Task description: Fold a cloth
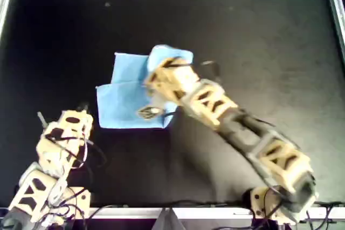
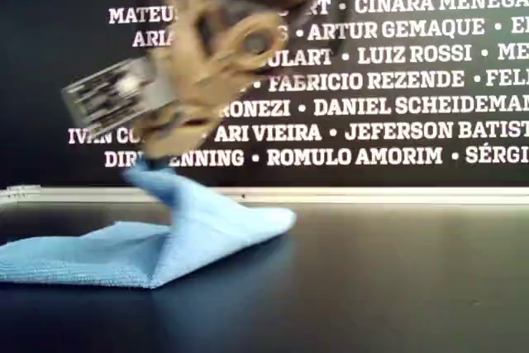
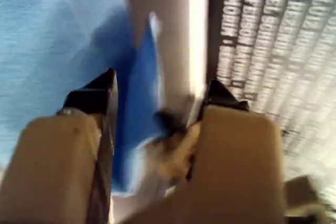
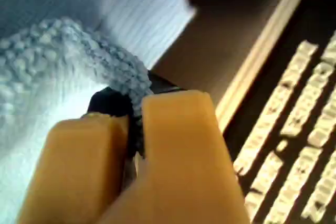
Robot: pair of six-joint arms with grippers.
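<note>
1. You're looking at the cloth (image 1: 125, 99): light sky-blue, thin, soft; it's lying on the black table (image 1: 242, 36), just off centre toward 9 o'clock in the overhead view.
2. Most of it is lying flat w/ one layer doubled over. The part at its 1 o'clock is being held up off the table, and in the exterior view it's rising in a peak (image 2: 169, 237) to the jaws.
3. The right gripper (image 4: 135, 114) is gripping that raised part, fingers pinched together on the fabric. Its arm is reaching in from 5 o'clock of the overhead view.
4. The left gripper (image 1: 81, 110) is sitting at approx. 8 o'clock of the overhead view, just off the cloth's near corner. Its fingers (image 3: 97, 95) are standing apart, nothing clamped; the pic is blurry.
5. The black banner (image 2: 397, 80) behind the table is showing white names, e.g. "FABRICIO REZENDE", "ROMULO AMORIM", "ARI VIEIRA", "LUIZ ROSSI", "ARTUR GEMAQUE". Others are getting cut off at the edges.
</note>
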